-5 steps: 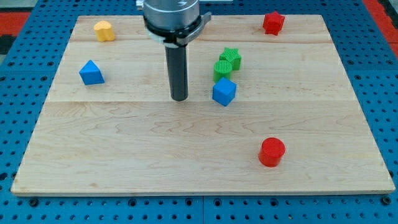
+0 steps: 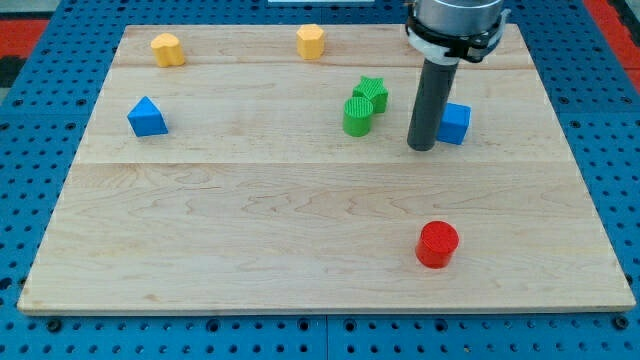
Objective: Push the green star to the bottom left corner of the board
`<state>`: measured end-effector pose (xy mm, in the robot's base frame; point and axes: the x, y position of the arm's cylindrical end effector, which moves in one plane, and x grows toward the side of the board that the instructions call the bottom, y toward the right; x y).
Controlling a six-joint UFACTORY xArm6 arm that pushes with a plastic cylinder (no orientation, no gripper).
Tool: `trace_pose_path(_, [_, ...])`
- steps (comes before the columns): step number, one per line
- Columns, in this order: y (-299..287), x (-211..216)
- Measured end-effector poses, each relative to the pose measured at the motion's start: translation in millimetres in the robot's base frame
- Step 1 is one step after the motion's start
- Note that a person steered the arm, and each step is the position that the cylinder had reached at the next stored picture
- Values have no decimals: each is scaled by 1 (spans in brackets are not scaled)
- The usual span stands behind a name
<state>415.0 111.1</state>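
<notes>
**Wooden board with blocks, and my rod near the blue cube**

Blue pegboard with lots of small holes lies all around a pale wooden board point(image 2: 250, 260). Bits of red show at the top corners of the view.

My rod comes down from the top of the view, right of the middle. It is dark and straight. My tip point(image 2: 422, 148) sits on the wood. I have no fingers to open or close, just this rod.

A blue cube point(image 2: 456, 123) is just beside my rod, at about 2 o'clock from my tip. The rod hides its left edge, so I cannot tell if they touch.

The green star point(image 2: 371, 92) is at about 10 o'clock from my tip, a little way off. It is in the upper half of the board, a bit right of the middle, far from the bottom left corner. A green cylinder point(image 2: 357, 116) sits right against the star, at about 7 o'clock from it. The two look like they touch.

A red cylinder point(image 2: 437, 244) stands alone, at 6 o'clock from my tip, well apart from it and low on the board.

Along the top of the board there are two yellow blocks. One yellow block point(image 2: 311, 41) is near the middle, and the other yellow block point(image 2: 167, 49) is near the top left corner. Their shapes are hard to make out.

A blue triangle block point(image 2: 147, 117) sits far off on the left side, at about 9 o'clock from my tip.
</notes>
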Motion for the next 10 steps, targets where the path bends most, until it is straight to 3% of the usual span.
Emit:
trace_pose_path(8, [-38, -1])
trace_pose_path(10, [-16, -84])
